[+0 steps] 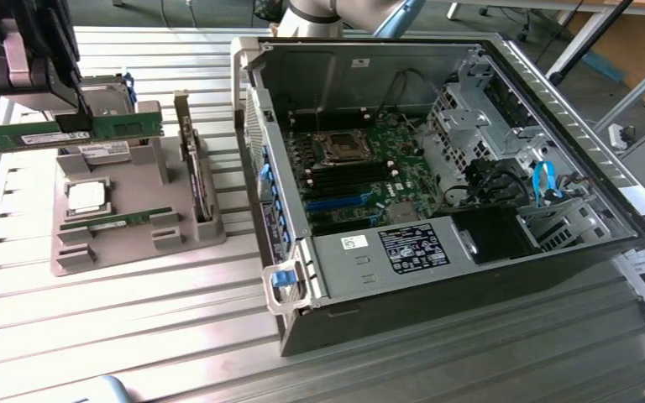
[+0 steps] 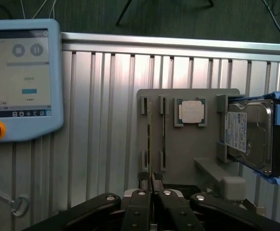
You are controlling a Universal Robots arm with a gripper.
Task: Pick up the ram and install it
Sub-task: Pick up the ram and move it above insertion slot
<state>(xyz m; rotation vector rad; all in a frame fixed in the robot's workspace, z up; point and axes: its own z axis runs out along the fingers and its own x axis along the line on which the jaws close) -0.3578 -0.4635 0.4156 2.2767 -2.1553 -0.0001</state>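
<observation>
Ram was gripped by our claw, which we saw above the tray, at nine o'clock from the open case in the exterior view.

The ram, in the gripper, is over the parts stand, at the exterior view's left of the case.

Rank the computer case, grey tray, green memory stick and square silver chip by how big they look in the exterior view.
1. computer case, by far the largest
2. grey tray
3. memory stick, longer than the chip though narrower
4. silver chip
</observation>
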